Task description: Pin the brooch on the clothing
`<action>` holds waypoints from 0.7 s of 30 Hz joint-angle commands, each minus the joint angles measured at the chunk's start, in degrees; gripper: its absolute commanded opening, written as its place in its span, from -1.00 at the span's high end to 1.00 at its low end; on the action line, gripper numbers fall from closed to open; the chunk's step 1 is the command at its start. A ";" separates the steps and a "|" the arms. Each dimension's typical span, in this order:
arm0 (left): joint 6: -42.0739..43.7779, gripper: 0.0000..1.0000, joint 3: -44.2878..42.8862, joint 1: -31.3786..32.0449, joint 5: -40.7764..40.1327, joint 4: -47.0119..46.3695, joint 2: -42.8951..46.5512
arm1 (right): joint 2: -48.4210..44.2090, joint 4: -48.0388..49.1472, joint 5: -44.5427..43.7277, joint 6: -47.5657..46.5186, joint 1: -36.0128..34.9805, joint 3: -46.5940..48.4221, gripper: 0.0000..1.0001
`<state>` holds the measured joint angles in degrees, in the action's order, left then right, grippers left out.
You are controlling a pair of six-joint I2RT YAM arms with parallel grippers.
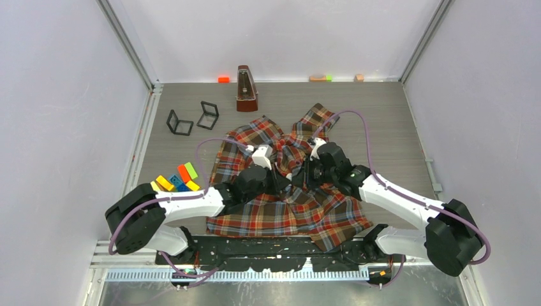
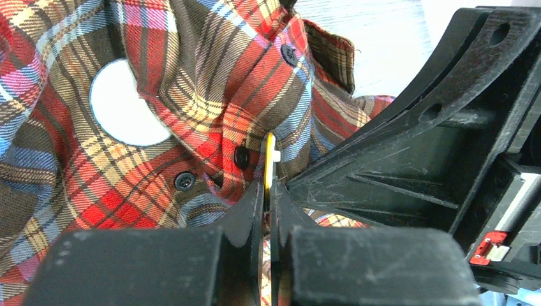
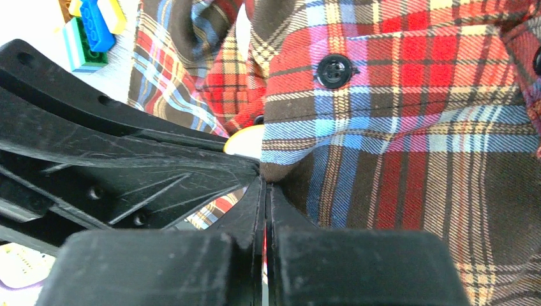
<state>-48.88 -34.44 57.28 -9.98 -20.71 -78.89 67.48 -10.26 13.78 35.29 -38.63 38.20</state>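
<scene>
- The shirt (image 1: 288, 211) lies rumpled in the middle of the table (image 1: 383, 121). Your two arms meet over its centre.
- Your left gripper (image 2: 268, 191) has its jaws pressed together on the brooch (image 2: 270, 160). The brooch is a thin yellow disc seen edge-on, standing upright between the fingertips with its top poking past them.
- The brooch's top sits against a raised fold of shirt, just beside a black button (image 2: 241, 156). You cannot tell whether a pin has entered the cloth.
- Your right gripper (image 3: 265, 185) is closed too, pinching a shirt fold at its tips. A red sliver of cloth shows between the fingers.
- The two grippers are tip to tip. Whether they touch cannot be told.
- A white round patch (image 2: 124, 111) lies on the shirt to the left of the brooch.
- Coloured blocks (image 1: 177, 182) sit just left of the shirt. A metronome (image 1: 246, 89) stands at the far edge, apart from the shirt.
</scene>
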 commanded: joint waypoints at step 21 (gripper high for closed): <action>-2.22 1.00 5.85 -2.38 3.01 -15.46 3.47 | -8.00 -4.62 -2.74 -1.32 -0.59 -0.98 0.10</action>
<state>-51.03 -29.34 56.77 -9.21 -29.78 -78.24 65.69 -10.37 13.39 36.14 -39.05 35.38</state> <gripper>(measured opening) 0.026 0.346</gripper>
